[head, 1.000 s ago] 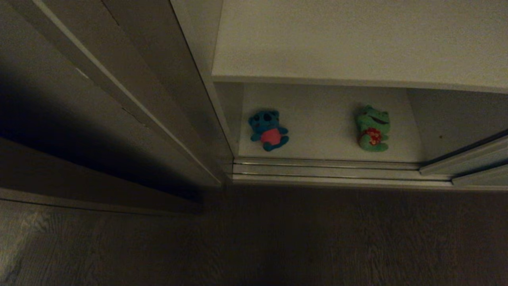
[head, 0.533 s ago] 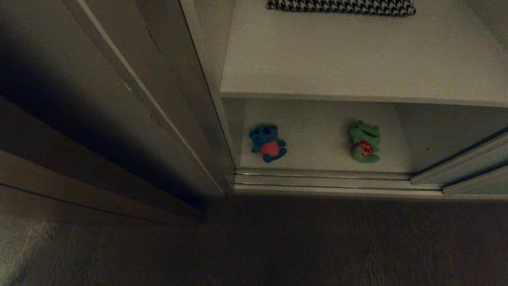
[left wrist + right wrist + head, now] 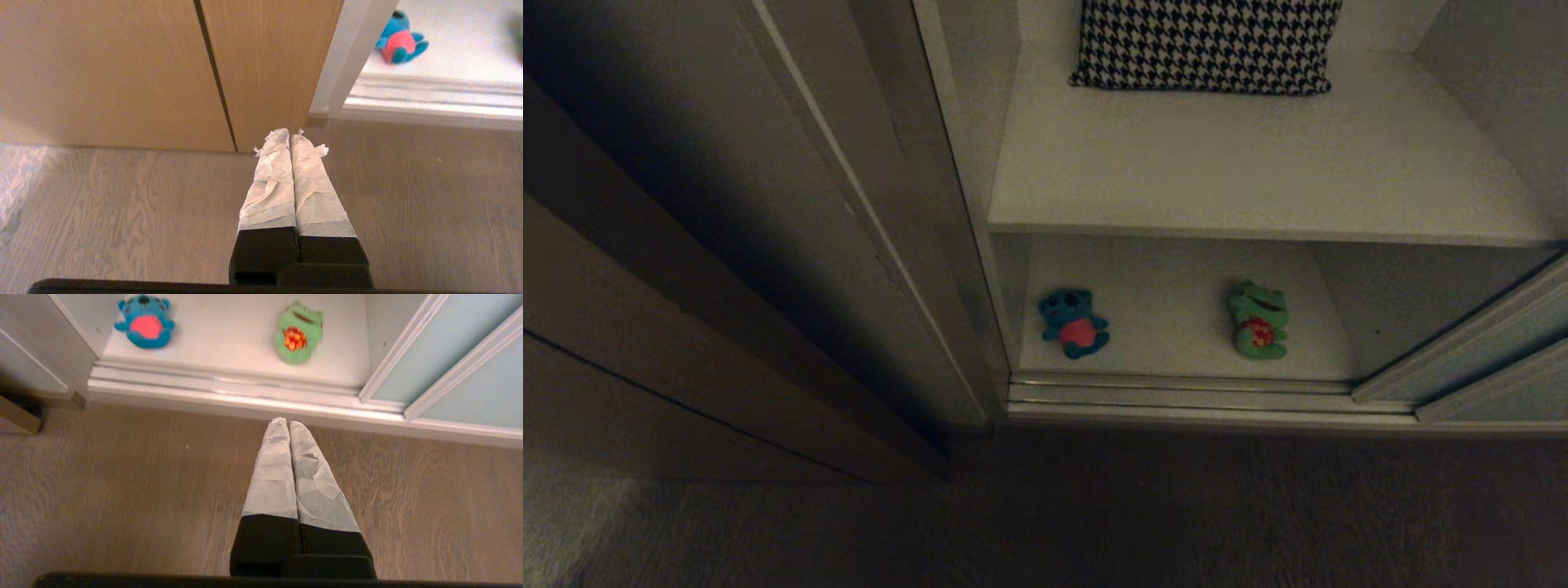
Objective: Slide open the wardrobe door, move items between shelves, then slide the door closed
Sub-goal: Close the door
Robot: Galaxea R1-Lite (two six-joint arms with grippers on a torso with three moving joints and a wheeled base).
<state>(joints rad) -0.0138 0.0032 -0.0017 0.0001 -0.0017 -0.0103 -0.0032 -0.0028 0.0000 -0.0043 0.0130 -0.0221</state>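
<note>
Inside the open wardrobe, the bear [image 3: 1074, 323] lies at the left of the bottom shelf [image 3: 1168, 327] and the frog [image 3: 1259, 318] to its right, well apart, both behind the door track [image 3: 1176, 396]. A cushion [image 3: 1205, 42] stands at the back of the upper shelf [image 3: 1258, 163], directly above them. The sliding door [image 3: 1462, 359] sits at the right end of the track, a wooden side panel [image 3: 686, 245] flanks the wardrobe on the left, and the floor [image 3: 1176, 506] lies in front.
</note>
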